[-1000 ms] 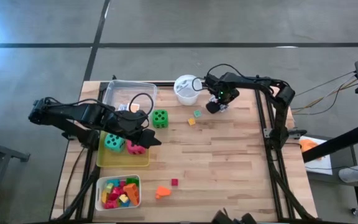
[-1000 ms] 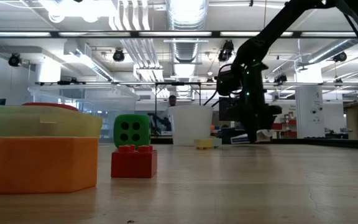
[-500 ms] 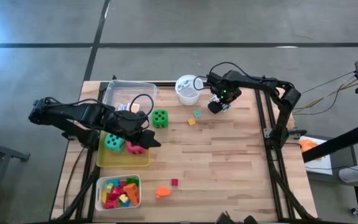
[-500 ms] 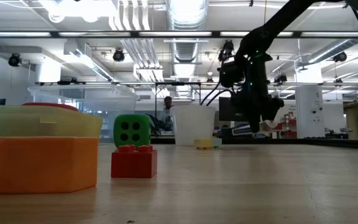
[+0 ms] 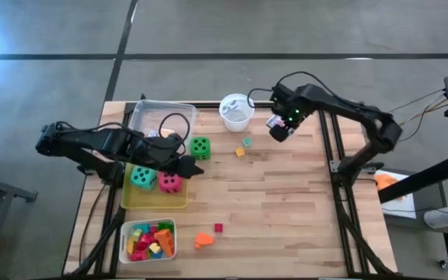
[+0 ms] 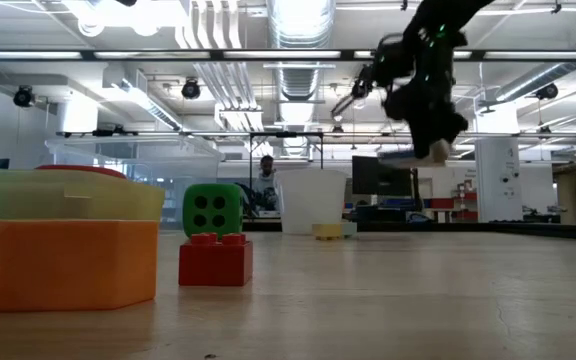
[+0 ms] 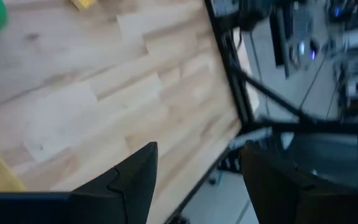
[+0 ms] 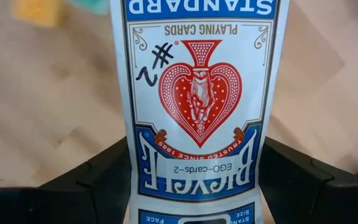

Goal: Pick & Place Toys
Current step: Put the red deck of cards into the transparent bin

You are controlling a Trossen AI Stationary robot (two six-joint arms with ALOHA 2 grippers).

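Right tool lifts a card pack; sorting is partly done

The right tool (image 5: 279,128) is clamped on a glossy card pack (image 8: 197,93), flat and rectangular with a red spade printed on it, held in the air near the white cup (image 5: 236,112) at the far side of the wooden plank counter (image 5: 286,202). The left tool (image 5: 187,166) hangs over the yellow tray's (image 5: 155,200) edge, its dark fingers apart and empty. Already binned: a teal die (image 5: 142,177) and a red die (image 5: 169,183) in that tray, and bright plastic blocks (image 5: 150,239) in the white tray. Left on the counter: the soft-looking green die (image 5: 201,147), two small blocks (image 5: 243,147), and an orange piece (image 5: 203,239) beside a studded red brick (image 6: 215,260).
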